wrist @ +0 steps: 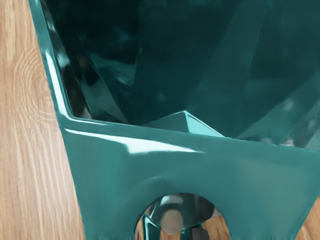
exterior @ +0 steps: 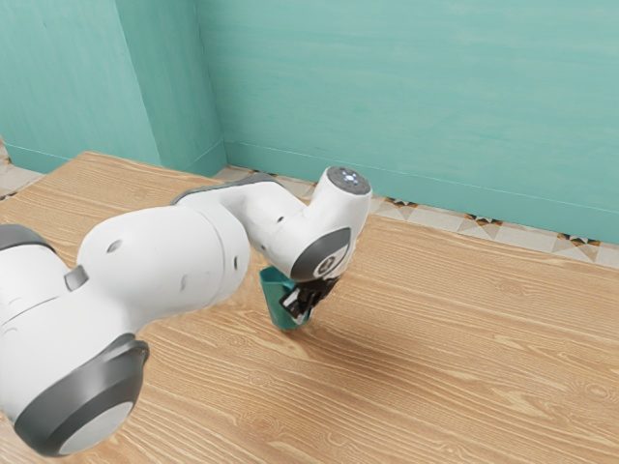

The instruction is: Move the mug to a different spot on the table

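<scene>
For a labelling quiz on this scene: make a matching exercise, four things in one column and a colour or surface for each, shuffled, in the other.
Column one:
1. mug
2. table
3. arm
4. floor

Column two:
A. white and grey
B. patterned tiles
C. glossy teal
D. light wood grain

Pairs: 1-C, 2-D, 3-A, 4-B.
</scene>
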